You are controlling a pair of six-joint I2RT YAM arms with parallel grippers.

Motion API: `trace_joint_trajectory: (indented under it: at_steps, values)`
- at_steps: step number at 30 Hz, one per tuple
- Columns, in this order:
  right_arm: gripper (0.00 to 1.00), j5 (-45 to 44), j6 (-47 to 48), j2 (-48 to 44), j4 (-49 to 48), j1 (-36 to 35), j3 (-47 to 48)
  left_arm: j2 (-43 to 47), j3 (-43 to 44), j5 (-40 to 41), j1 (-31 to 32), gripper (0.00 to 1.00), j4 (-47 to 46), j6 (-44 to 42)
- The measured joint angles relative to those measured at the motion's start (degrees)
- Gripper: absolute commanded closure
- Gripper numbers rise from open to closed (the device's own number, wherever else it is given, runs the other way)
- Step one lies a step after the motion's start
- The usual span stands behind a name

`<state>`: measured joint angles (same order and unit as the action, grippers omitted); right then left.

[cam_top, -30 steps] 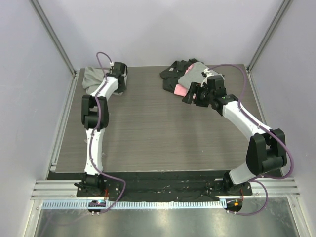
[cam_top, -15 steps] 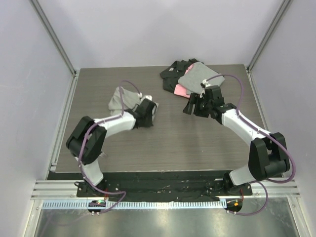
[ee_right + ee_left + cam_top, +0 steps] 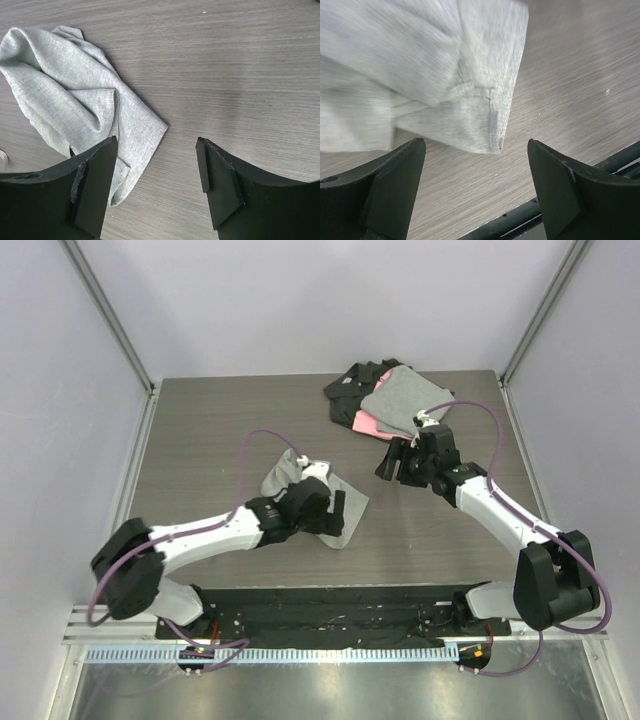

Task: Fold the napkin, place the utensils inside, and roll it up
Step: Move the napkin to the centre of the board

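Observation:
The napkin [image 3: 280, 478] lies crumpled on the table a little left of centre, a light-grey cloth partly hidden under my left wrist. My left gripper [image 3: 338, 512] hovers over its near right part. In the left wrist view the napkin [image 3: 445, 85] is blurred, one hemmed corner pointing toward the open left gripper [image 3: 476, 165], which holds nothing. My right gripper [image 3: 385, 465] stands open just right of the cloth. Its wrist view shows the napkin [image 3: 75, 95] to the left, with bare table between the jaws of the right gripper [image 3: 156, 145]. The utensils are out of view.
A pile of grey, pink and black cloths [image 3: 390, 400] sits at the back right, just behind my right wrist. The table's black front rail [image 3: 600, 165] lies close to my left gripper. Enclosure walls stand on the left, right and back.
My left arm swung from the back left corner to the middle, carrying the napkin. It then opened and let the cloth drop. My right gripper drifted slightly toward the front.

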<state>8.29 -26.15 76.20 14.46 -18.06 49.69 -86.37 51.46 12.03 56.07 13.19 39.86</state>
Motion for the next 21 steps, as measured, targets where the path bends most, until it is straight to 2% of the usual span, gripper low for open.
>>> trace_joint_trajectory:
  at_steps: [2,3,5,12,21]
  values:
    - [0.28,-0.2,0.0,-0.2,-0.4,0.0,0.0,5.5,-0.5,2.8,-0.3,0.16,1.9,-1.1]
    - [0.28,-0.3,-0.1,-0.2,-0.4,-0.1,0.0,7.4,-0.5,4.3,-0.3,0.22,2.6,-1.5]
    - [0.28,-0.3,-0.2,-0.2,-0.5,-0.2,0.0,9.2,-0.2,7.3,-0.3,0.26,5.0,-2.2]
    - [0.28,-0.3,-0.5,-0.1,-0.8,-1.0,0.0,2.7,-0.3,13.7,-0.3,0.38,14.5,-2.9]
    - [0.28,-0.5,-0.6,-0.1,-0.7,-1.1,-0.6,-0.3,-0.7,15.8,-0.3,0.45,14.5,-4.4]
